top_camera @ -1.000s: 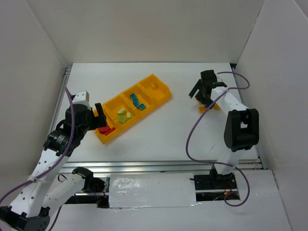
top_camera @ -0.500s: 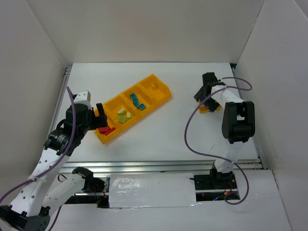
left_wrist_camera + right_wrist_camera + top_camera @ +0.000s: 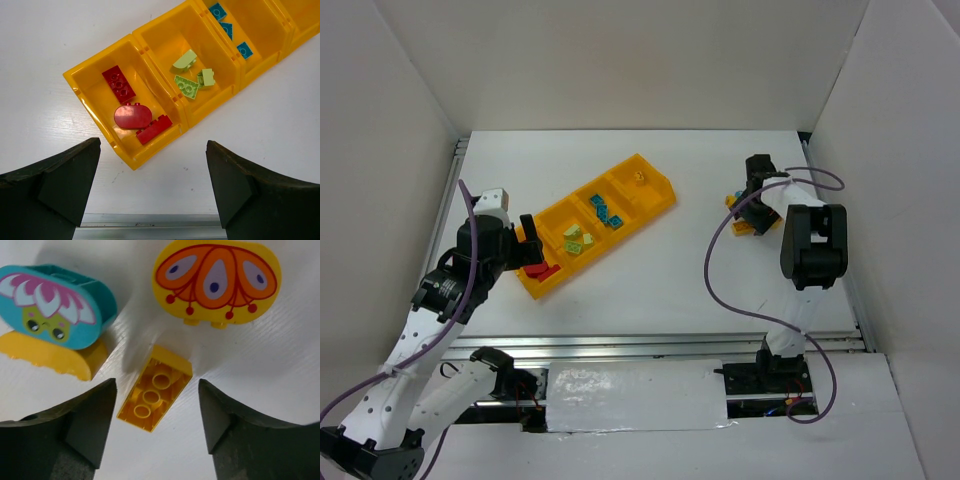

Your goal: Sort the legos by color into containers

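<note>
White walls (image 3: 620,60) are set around the table (image 3: 650,280). On its left lies the orange-yellow tray (image 3: 97,120), with red bricks (image 3: 132,116) in the nearest compartment, yellow-green bricks (image 3: 186,86) in the next, teal bricks (image 3: 226,29) in the third and one small yellow piece (image 3: 639,178) in the farthest; the left gripper (image 3: 152,150) is spread wide above its near end, empty. At the right, the right gripper (image 3: 156,385) is parted either side of an upturned yellow brick (image 3: 155,395), which is not touched, with a teal flower-printed brick (image 3: 55,305) and a yellow oval brick (image 3: 217,280) close by. From above, these are largely hidden by the right arm (image 3: 810,250).
</note>
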### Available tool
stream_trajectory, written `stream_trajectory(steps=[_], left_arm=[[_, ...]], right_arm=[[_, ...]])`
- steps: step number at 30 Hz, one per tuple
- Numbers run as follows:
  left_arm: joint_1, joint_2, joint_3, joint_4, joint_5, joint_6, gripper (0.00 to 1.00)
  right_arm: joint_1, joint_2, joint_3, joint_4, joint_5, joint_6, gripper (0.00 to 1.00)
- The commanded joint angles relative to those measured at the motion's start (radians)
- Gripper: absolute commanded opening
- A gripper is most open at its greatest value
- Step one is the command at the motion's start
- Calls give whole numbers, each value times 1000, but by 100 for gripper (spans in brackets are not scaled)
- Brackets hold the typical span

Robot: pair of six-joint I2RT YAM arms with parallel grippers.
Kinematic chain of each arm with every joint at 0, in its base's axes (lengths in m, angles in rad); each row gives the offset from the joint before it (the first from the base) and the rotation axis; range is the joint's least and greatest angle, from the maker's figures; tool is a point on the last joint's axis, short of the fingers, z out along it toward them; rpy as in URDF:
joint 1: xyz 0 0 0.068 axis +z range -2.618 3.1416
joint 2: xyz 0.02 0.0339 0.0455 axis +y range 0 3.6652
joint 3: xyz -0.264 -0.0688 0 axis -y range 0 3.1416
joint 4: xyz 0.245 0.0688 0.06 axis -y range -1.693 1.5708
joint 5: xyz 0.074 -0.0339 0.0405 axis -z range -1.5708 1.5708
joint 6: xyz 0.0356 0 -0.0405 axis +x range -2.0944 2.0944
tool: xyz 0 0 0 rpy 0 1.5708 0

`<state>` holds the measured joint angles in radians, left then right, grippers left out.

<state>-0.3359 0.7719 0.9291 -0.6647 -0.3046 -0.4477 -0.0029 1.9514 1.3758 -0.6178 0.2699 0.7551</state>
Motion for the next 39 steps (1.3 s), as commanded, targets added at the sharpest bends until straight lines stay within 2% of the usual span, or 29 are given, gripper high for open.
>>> stream_trajectory(steps=[1,4,5,6,7,8,9,10,13,17,22,26,33,37,39], left_arm=[[5,-8,5,34,1,10,100],[5,-13,1,39,5,12,99],[5,-11,1,39,7,14,99],[5,-7,2,37,9,15,99],[5,-2,4,39,9,15,100],[5,1,4,36,9,15,99],[5,3,5,37,9,15,99],[5,1,4,36,7,15,100],[6,3,2,39,4,15,100],[6,10,7,36,-10,12,99],[5,3,5,33,-36,1,99],[6,-5,1,31,-63,-6,100],[8,10,-1,31,-68,-8,100],[9,20,1,31,-73,-6,99],[9,24,2,30,-74,-6,100]], right_arm=[[-28,40,43,-36,-27,-23,71],[-29,40,39,-30,-43,-34,58],[-31,40,40,-28,-47,-36,58],[-34,43,40,-28,-54,-37,53],[-34,41,36,-28,-58,-40,42],[-34,40,32,-22,-66,-46,35],[-34,26,25,-19,-69,-46,9],[-32,9,-4,-4,-70,-43,0],[-3,-89,-95,56,-110,-54,0],[124,-236,-172,110,-150,-65,0],[338,-296,-94,92,-136,-74,0],[449,-227,18,115,-135,-108,0],[477,6,391,76,-101,-246,3],[477,117,514,72,-104,-301,10],[477,156,595,43,-107,-319,19]])
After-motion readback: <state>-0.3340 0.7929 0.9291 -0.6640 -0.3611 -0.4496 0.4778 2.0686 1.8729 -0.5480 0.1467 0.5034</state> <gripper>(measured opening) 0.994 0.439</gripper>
